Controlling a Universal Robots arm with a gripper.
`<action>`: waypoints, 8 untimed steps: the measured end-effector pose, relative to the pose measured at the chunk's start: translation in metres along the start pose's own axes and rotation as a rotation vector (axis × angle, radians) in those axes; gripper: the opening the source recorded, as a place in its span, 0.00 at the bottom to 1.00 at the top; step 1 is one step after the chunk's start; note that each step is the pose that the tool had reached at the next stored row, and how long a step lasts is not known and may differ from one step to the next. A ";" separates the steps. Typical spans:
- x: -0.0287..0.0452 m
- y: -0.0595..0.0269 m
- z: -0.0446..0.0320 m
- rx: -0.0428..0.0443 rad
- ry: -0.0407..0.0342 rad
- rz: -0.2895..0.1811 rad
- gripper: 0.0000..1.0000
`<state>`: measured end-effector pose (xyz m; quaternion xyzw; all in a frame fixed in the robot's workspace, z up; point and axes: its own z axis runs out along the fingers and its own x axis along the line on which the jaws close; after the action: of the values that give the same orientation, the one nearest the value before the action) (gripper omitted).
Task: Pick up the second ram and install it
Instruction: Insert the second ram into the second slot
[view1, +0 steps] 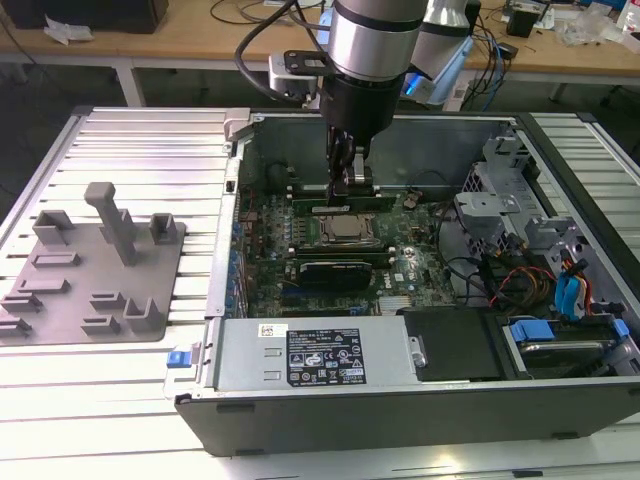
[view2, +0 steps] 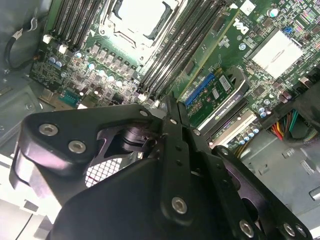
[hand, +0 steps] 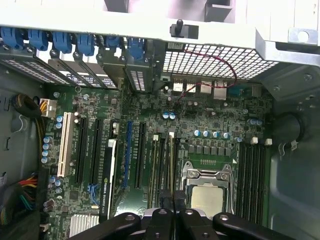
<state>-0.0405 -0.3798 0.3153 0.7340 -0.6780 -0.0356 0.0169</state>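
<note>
Your gripper's fingers (hand: 166, 202) are pressing almost flat together on the top edge of the second ram (hand: 170, 160) — the thin green stick is standing on edge in a motherboard (hand: 210, 125) slot just beside the silver processor (view1: 345, 230). The gripper (view1: 350, 188) is hanging straight down inside the open computer case (view1: 400, 395) — near its middle.

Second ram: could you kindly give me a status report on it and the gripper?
Gripper shut on the second ram, low inside the case. Ram runs edge-on alongside the processor. Nothing seen in the way.
</note>
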 end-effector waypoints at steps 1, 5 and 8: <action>0.0000 0.0000 0.0000 0.0000 0.0000 0.000 0.09; 0.0007 -0.0003 0.0051 0.0000 -0.0001 0.000 0.09; 0.0008 -0.0006 0.0094 0.0001 -0.0002 0.002 0.09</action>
<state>-0.0405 -0.3804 0.3059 0.7334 -0.6786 -0.0357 0.0169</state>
